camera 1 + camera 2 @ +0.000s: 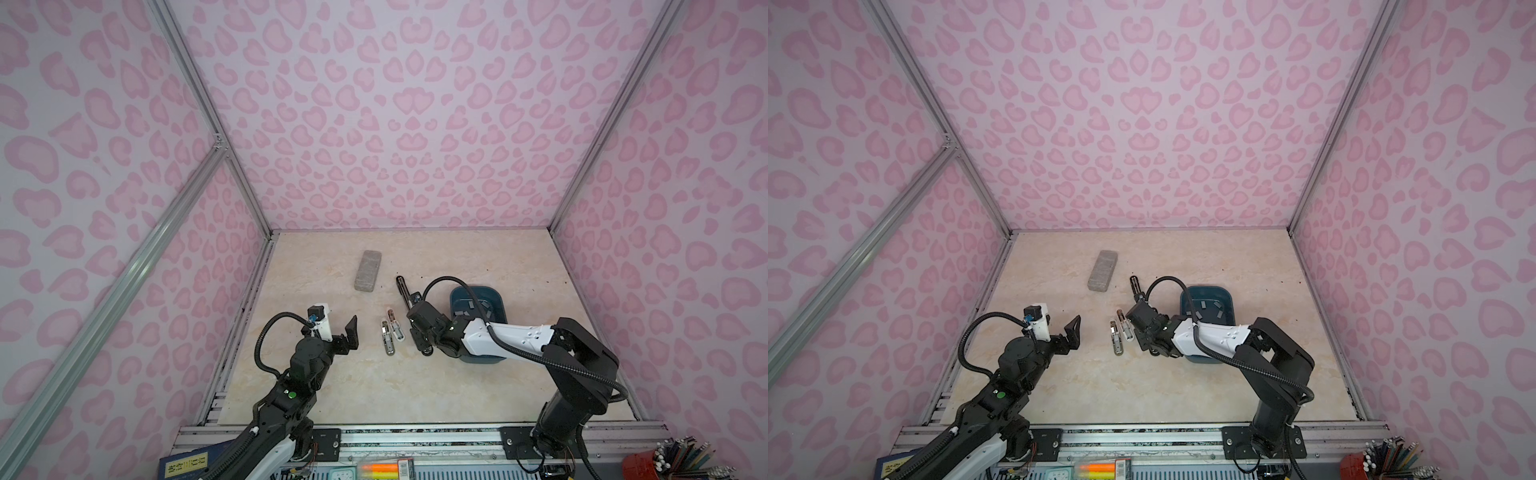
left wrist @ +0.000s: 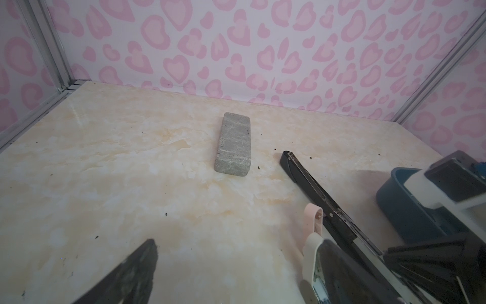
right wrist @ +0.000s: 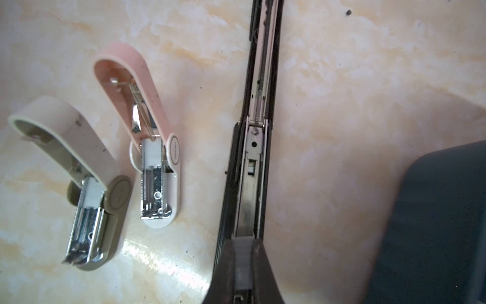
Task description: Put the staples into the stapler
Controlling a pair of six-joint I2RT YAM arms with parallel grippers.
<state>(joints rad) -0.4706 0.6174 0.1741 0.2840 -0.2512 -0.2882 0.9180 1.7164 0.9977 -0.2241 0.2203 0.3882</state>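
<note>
The black stapler [image 3: 259, 105] lies opened flat on the table, its long metal channel facing up; in both top views it runs from the middle [image 1: 402, 289] toward the right arm. My right gripper [image 3: 243, 243] is shut on a short grey strip of staples [image 3: 243, 263], held right over the near end of that channel. More staples [image 1: 473, 308] lie loose in the dark blue tray [image 1: 500, 301]. My left gripper [image 2: 236, 265] [image 1: 334, 332] hangs open and empty over bare table, left of the staplers.
Two small staplers lie open between the arms, a pink one [image 3: 157, 155] and a beige one [image 3: 92, 194]. A grey speckled block [image 1: 367, 270] sits farther back. Pink patterned walls close in the table on three sides.
</note>
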